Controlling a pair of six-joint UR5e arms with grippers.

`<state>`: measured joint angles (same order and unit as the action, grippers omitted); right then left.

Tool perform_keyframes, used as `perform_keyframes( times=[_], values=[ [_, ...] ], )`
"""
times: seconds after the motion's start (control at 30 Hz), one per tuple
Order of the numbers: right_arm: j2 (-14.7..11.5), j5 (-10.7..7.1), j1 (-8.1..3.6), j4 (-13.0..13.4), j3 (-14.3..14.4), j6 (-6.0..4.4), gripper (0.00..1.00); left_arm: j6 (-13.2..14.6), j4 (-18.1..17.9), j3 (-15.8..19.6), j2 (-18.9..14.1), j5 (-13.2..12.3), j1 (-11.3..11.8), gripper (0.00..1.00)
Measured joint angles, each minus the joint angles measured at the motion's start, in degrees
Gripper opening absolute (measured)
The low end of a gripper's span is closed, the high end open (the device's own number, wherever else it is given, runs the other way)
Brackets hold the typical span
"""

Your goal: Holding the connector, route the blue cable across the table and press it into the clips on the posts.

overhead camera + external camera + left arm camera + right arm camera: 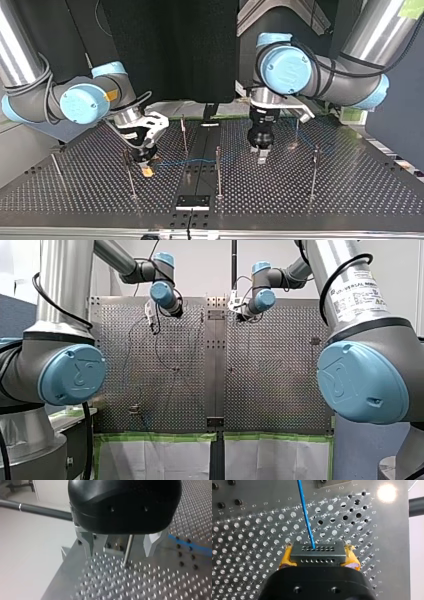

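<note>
You have the perforated table [350,192] spread under both arms. The left gripper [120,555] hangs close above it with its metal fingers [91,545] spread apart, grasping nothing, and one thin post [129,545] stands upright between them. The right gripper [147,166], at the top view's left, is clenched on the connector [317,554], its yellow pads [287,560] pressing both sides. You can follow the blue cable [305,512] out of the connector's face, ahead over the table's holes, and in the top view across to the middle post [218,170].
</note>
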<state>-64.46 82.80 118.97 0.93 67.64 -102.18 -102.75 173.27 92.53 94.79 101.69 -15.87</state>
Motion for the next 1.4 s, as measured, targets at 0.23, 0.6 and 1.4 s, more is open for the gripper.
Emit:
perform_keyframes(
  times=[0.23,0.6,1.4],
  values=[
    [0.0,0.01,0.00,0.0,0.0,-0.09,0.00,1.3,1.7,0.3,-0.7,3.6,-3.8,1.00],
    [0.0,0.09,0.00,0.0,0.0,-0.18,0.00,1.1,-1.1,0.5,-0.6,9.7,-10.0,1.00],
    [0.0,0.08,-0.07,0.0,0.0,-0.40,0.00,0.8,0.1,-5.7,4.9,15.8,-22.2,1.00]
  ],
)
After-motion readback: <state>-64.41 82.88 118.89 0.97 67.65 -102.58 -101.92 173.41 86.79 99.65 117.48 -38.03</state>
